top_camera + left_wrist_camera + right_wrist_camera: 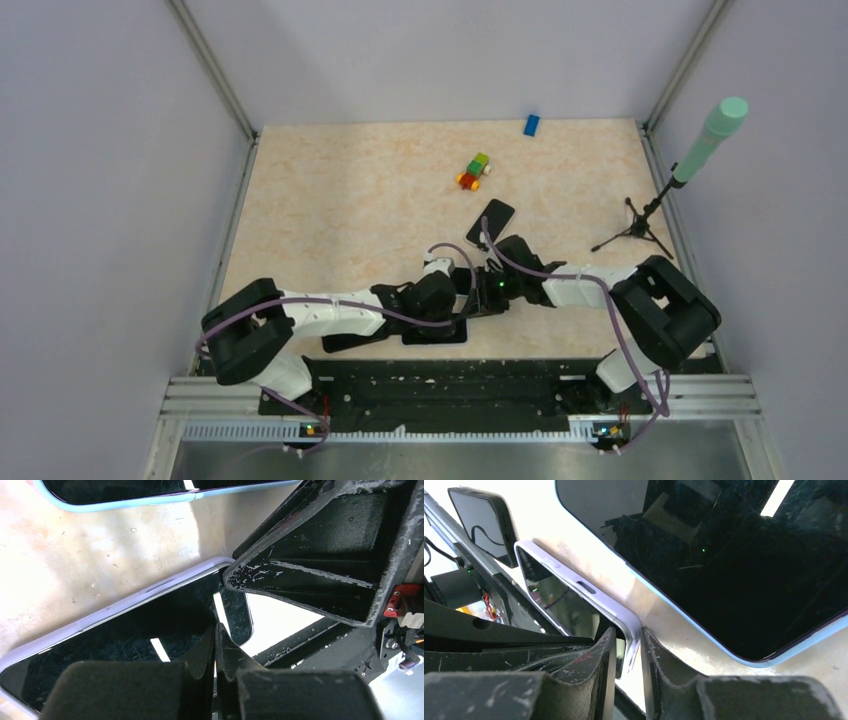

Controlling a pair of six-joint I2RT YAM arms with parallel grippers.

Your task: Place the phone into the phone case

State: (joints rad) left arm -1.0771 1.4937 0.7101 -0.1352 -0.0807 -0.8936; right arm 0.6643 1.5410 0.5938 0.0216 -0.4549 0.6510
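A lilac phone case [150, 591] lies flat on the table under both grippers, with a glossy black phone face [125, 630] showing inside its rim. My left gripper [216, 630] is shut, its tips resting on that black face near the case's corner. My right gripper [628, 635] stands astride the corner of the lilac case [574, 582], its fingers closed on the rim. A second black phone with a light blue edge [724, 580] lies just beyond and also shows in the top view [490, 222]. In the top view the left gripper [468, 298] and the right gripper [487, 288] meet and hide part of the case.
A toy of coloured blocks [474, 172] and a blue block [531, 124] lie at the back. A small tripod [638, 228] with a green microphone [712, 135] stands at the right. Flat black items [436, 332] lie by the front rail, under the left arm.
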